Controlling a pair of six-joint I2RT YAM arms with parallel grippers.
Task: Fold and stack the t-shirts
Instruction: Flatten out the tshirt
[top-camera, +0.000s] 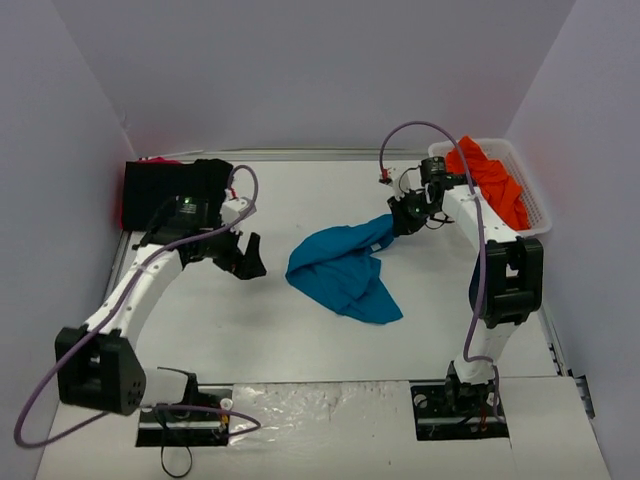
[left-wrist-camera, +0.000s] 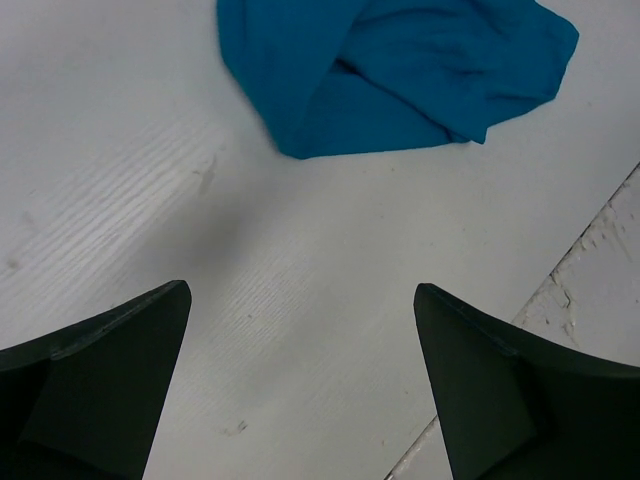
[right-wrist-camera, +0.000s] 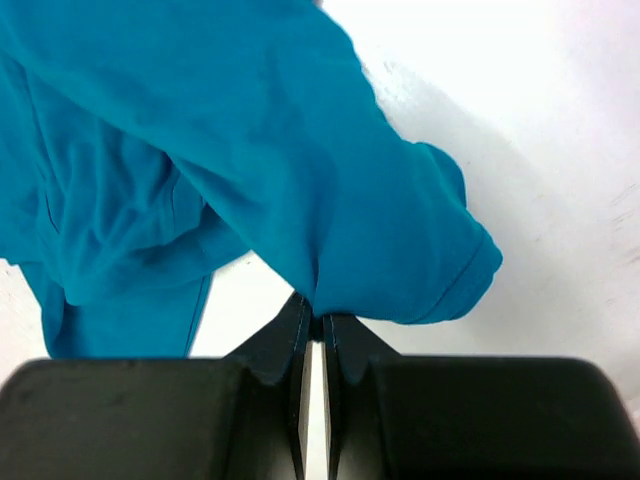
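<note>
A crumpled teal-blue t-shirt (top-camera: 340, 268) lies mid-table. My right gripper (top-camera: 401, 221) is shut on its upper right corner, by a sleeve, and lifts that part off the table; in the right wrist view the cloth (right-wrist-camera: 300, 170) is pinched between the closed fingertips (right-wrist-camera: 316, 325). My left gripper (top-camera: 250, 260) is open and empty, left of the shirt and apart from it; the left wrist view shows the shirt (left-wrist-camera: 400, 70) ahead of my spread fingers (left-wrist-camera: 130, 350). An orange t-shirt (top-camera: 490, 180) sits in the white basket. A black t-shirt (top-camera: 175, 185) lies folded at the far left.
The white slotted basket (top-camera: 535, 205) stands at the back right against the wall. Something red (top-camera: 122, 210) peeks out under the black shirt. Grey walls close in the table on three sides. A table seam (left-wrist-camera: 570, 270) runs right of my left gripper.
</note>
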